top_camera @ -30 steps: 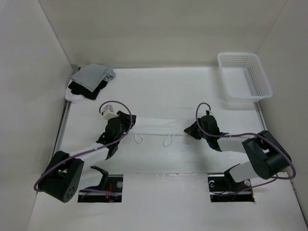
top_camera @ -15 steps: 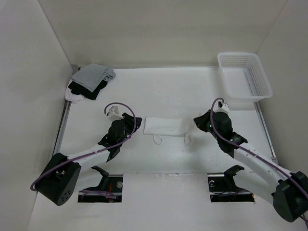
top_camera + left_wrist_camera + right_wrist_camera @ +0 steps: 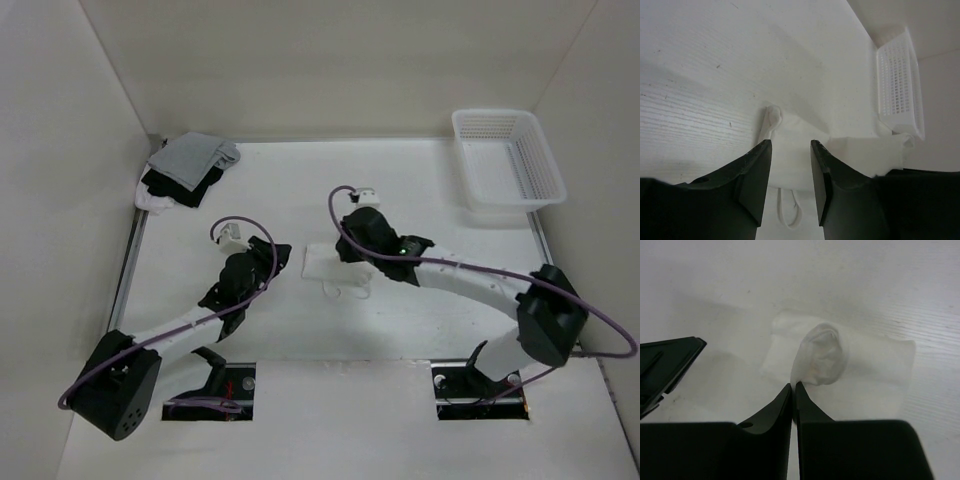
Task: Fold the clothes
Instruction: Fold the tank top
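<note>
Pinching a raised fold of the clothes (image 3: 822, 357), the right gripper (image 3: 793, 386) is clenched, which only its wrist view shows; the left gripper (image 3: 790, 146) hangs released beside them.

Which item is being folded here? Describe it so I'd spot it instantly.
Start at the white table, then its centre. There lies the white garment, partly folded, with thin string loops; the heaped pile in the far-left corner is mostly grey and black.
</note>
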### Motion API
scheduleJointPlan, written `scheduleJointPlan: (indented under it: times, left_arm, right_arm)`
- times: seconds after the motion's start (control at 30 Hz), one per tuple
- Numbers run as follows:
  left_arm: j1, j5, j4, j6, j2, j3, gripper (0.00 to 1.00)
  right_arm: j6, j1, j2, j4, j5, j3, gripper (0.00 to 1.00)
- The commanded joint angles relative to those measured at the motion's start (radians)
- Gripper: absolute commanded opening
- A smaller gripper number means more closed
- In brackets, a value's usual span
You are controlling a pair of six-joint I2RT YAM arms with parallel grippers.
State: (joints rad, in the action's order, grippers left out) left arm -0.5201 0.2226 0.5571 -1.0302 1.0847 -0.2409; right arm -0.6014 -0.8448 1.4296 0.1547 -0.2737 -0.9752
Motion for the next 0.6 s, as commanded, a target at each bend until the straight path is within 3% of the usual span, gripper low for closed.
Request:
scheduleJointPlan:
  times: [0.0, 0.13, 0.27, 0.37, 0.47, 0.57]
  left_arm:
    - [0.016, -0.011, 0.023, -0.013, -0.046, 0.025, 0.36]
    - [0.038, -0.015, 0.021, -0.013, -0.074, 0.046, 0.36]
    - [0.061, -0.029, 0.020, -0.014, -0.101, 0.055, 0.37]
    - [0.062, -0.040, -0.003, -0.007, -0.106, 0.038, 0.38]
    - [0.041, -0.034, -0.013, 0.005, -0.083, 0.009, 0.38]
    - [-0.014, -0.025, -0.003, 0.021, -0.011, -0.053, 0.38]
  right_arm:
    - [0.038, -0.068, 0.130, 0.057, -0.036, -0.153, 0.10]
    - [0.026, -0.113, 0.307, 0.085, -0.038, -0.292, 0.13]
    - [-0.017, -0.148, 0.423, 0.080, -0.038, -0.382, 0.38]
    - [-0.031, -0.164, 0.378, 0.045, -0.039, -0.341, 0.48]
    - [-0.035, -0.164, 0.237, -0.024, -0.041, -0.208, 0.49]
    - [-0.052, -0.129, 0.068, -0.136, -0.036, -0.026, 0.38]
